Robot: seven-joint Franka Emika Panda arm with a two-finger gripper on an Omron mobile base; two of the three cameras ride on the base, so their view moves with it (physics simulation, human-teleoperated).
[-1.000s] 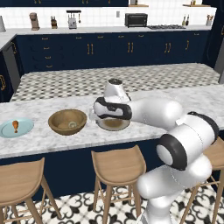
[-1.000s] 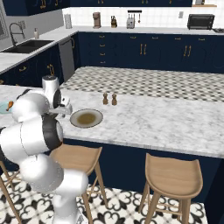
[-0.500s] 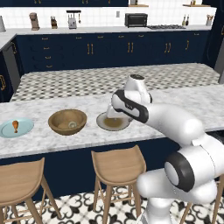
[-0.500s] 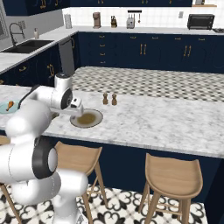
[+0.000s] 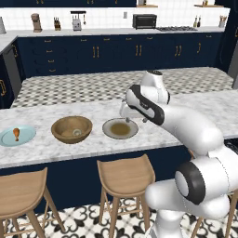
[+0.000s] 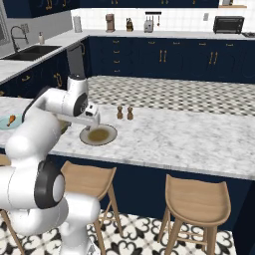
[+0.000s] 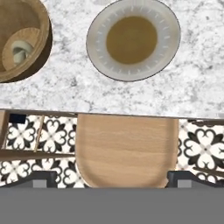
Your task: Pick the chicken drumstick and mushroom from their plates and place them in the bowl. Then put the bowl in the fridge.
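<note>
Gripper: the gripper hangs over the marble counter with its jaws spread as wide as they go, and there is nothing between them.
Grey-rimmed plate: right under the hand, folks, the grey-rimmed plate with the brownish centre sits bare; in the hand view it lies just ahead of the finger tips.
Bowl: the wooden bowl stands just beside that plate, off to the hand's left on the counter; in the hand view it is at the upper left corner.
Mushroom: and there it is, the mushroom, a pale lump lying at the bottom of the bowl, also seen from the left base view.
Chicken drumstick: the chicken drumstick lies on the light blue plate, well apart from the hand, beyond the bowl on the far left; the right base view catches it too.
Stool: a wooden stool is directly below the hand at the counter's near edge, over the patterned floor tiles.
Shakers: two small brown shakers stand side by side on the counter, near the hand, on the side of the grey-rimmed plate away from the stools.
</note>
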